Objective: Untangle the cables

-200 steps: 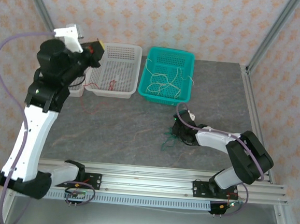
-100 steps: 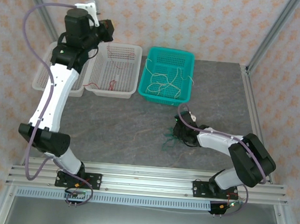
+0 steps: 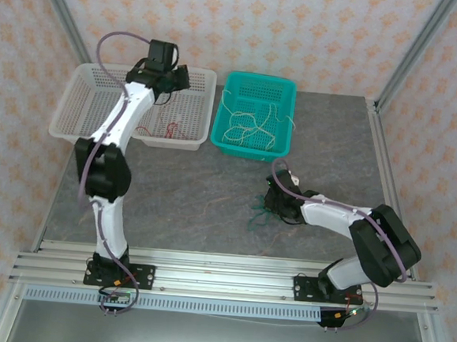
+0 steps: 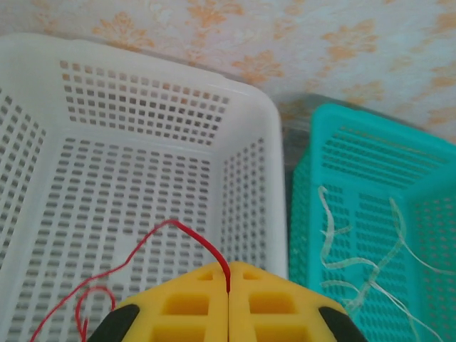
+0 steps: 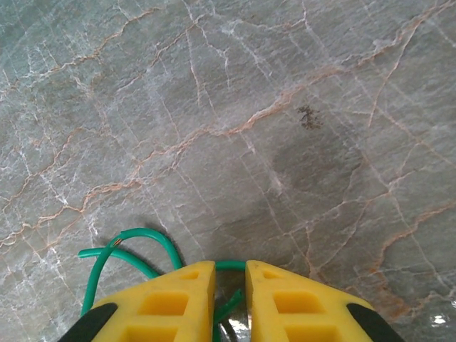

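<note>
**Sorting stage.** The left gripper (image 4: 228,279), jaws pressed fully together, pinches the end of a thin red cable (image 4: 191,234) above the white perforated plastic basket (image 4: 246,117), apparently to deposit it there by colour. The right gripper (image 5: 230,278), jaws nearly closed, is around a thin green cable (image 5: 134,235) low over the grey marbled table (image 5: 285,107), without gripping it. Cream-white cables (image 4: 333,239) lie in the teal perforated plastic basket (image 4: 303,178). The wrist views reveal the left grip and the gap between the right jaws. The top view instead shows the arms well apart and loose red strands (image 3: 169,127) on the white basket's floor.
</note>
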Controlling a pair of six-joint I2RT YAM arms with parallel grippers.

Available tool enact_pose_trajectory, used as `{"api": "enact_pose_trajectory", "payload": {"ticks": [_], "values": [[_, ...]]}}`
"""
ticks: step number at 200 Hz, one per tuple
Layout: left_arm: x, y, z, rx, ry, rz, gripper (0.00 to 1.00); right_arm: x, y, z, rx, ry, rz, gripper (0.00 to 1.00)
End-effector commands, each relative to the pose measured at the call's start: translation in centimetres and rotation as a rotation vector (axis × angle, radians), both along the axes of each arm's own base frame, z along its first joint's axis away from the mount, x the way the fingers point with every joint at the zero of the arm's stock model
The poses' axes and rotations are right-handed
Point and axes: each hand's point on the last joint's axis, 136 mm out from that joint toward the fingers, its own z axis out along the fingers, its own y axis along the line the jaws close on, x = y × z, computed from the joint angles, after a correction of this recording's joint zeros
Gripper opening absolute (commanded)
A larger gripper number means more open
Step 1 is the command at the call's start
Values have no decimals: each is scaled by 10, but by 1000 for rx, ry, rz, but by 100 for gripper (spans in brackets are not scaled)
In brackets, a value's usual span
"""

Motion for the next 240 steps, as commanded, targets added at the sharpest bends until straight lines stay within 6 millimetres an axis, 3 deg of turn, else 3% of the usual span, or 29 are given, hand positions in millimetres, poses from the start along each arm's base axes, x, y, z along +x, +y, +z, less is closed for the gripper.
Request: {"api": "enact_pose_trajectory", "payload": {"ticks": [1, 21, 41, 61, 81, 85, 93, 116, 135, 149, 171, 186, 202, 221, 240], "values": [[15, 28, -47, 70, 136, 54, 15, -7, -5, -5, -23, 54, -13, 19], [24, 36, -48, 66, 152, 66, 40, -7, -5, -1, -17, 51, -12, 19], [20, 41, -15, 73, 85, 79, 61, -5, -5, 3, -16, 39, -12, 20], [4, 40, 33, 55, -17, 76, 63, -3, -4, 7, -24, 33, -7, 20], [-24, 32, 86, -29, -168, 68, 62, 0, -3, 7, -27, 29, -5, 20], [-35, 29, 104, -52, -212, 62, 62, 0, -2, 7, -25, 29, -3, 20], [-51, 22, 121, -98, -260, 45, 62, 1, 0, 8, -20, 31, 1, 20], [-104, -10, 152, -191, -358, -30, 62, 2, 15, 7, 40, 52, 35, 19], [-151, -41, 146, -213, -382, -96, 61, 1, 39, 8, 149, 89, 67, 19], [-180, -57, 129, -216, -373, -118, 61, -1, 61, 10, 250, 113, 88, 19], [-222, -64, 103, -237, -380, -103, 60, -2, 96, 19, 402, 123, 112, 19], [-246, -63, 83, -222, -349, -100, 60, 5, 112, 38, 497, 89, 109, 22], [-266, -60, 61, -203, -295, -112, 60, 12, 114, 60, 525, 28, 105, 24], [-282, -58, 28, -185, -203, -123, 60, 18, 103, 76, 478, -55, 97, 36], [-292, -68, -5, -227, -119, -150, 60, 20, 89, 85, 406, -106, 100, 37]]}}
